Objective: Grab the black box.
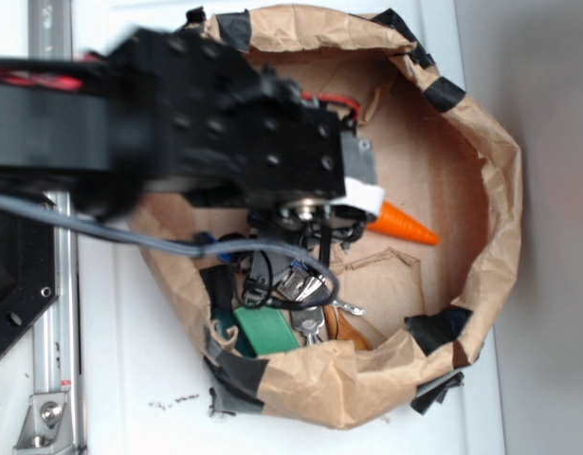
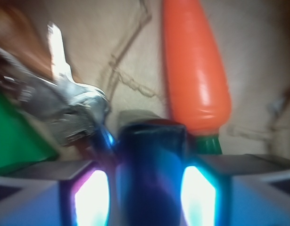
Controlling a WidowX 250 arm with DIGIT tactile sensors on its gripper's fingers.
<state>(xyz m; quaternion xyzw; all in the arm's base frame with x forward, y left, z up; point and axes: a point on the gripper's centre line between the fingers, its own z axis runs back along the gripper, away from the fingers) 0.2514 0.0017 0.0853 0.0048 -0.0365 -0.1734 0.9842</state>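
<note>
The black box [image 2: 152, 165] is a glossy dark block standing between my two fingers in the wrist view, and it fills the gap between the lit pads [image 2: 92, 197]. My gripper [image 2: 145, 197] is shut on it. In the exterior view my gripper [image 1: 315, 258] hangs over the left middle of the paper-lined bin, and the arm hides the box. The orange toy carrot [image 2: 194, 70] lies just beyond the box to the right, and also shows in the exterior view [image 1: 407, 224].
The bin has a crumpled brown paper wall [image 1: 481, 190] patched with black tape. A flat green block [image 1: 264, 330] and shiny metal pieces [image 1: 305, 284] lie at the bin's front left. A grey cable [image 1: 130, 232] crosses it. A metal rail [image 1: 59, 313] runs along the left.
</note>
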